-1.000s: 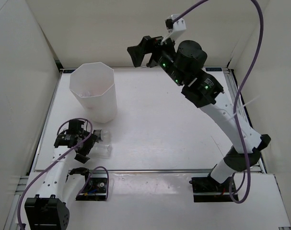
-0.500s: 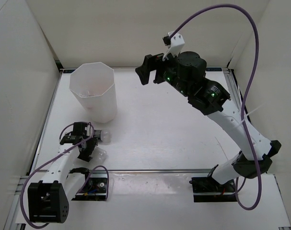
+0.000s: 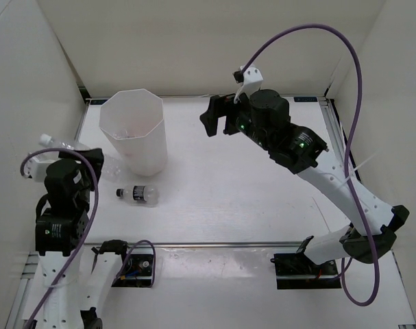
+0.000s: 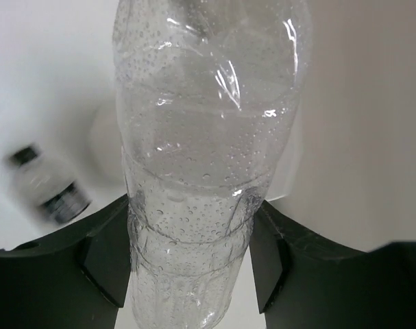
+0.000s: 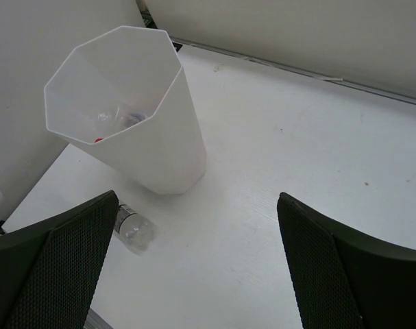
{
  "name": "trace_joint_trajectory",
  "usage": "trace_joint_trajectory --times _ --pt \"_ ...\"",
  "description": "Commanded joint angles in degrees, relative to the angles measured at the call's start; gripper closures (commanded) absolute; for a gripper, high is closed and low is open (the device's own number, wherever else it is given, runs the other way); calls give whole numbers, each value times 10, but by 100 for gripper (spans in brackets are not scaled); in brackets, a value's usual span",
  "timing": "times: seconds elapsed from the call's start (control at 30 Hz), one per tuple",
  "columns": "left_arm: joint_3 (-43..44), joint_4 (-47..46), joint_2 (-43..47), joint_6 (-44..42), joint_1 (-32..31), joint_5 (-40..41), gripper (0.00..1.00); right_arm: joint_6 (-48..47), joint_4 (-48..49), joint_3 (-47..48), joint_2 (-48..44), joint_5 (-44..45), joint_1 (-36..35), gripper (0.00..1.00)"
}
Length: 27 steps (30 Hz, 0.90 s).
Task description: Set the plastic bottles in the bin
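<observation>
L end effector (image 4: 190,233): clamped on clear unlabelled bottle (image 4: 208,137), held aloft left of bin (image 3: 133,130).
R end effector (image 5: 197,205): fingers wide apart, above counter (image 3: 249,185).
Black-capped bottle (image 3: 139,195): lying on counter, near bin base.

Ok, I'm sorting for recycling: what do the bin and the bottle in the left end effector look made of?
The bin: likely white translucent plastic, matte; its faceted walls seem to let light through. The bottle in the left end effector: thin clear glossy plastic, possibly PET; creases, sharp highlights and droplets show on its wall.
</observation>
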<state>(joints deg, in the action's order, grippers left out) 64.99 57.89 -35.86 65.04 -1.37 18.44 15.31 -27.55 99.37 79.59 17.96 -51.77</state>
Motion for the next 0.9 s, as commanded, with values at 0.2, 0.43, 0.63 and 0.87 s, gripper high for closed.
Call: trace_joint_trajectory --times 0.2,0.43,0.63,0.87 --pt "200 -171 -252 -191 -3 23 29 16 4 -1 -17 13 3 0" --pt "270 -174 -354 -231 -29 27 1 21 -15 -24 -47 37 3 0" --pt "191 -139 -189 -178 -36 93 1 32 -22 -88 -111 88 3 0" --pt "-31 21 25 18 -36 38 1 53 -37 -156 -167 108 3 0"
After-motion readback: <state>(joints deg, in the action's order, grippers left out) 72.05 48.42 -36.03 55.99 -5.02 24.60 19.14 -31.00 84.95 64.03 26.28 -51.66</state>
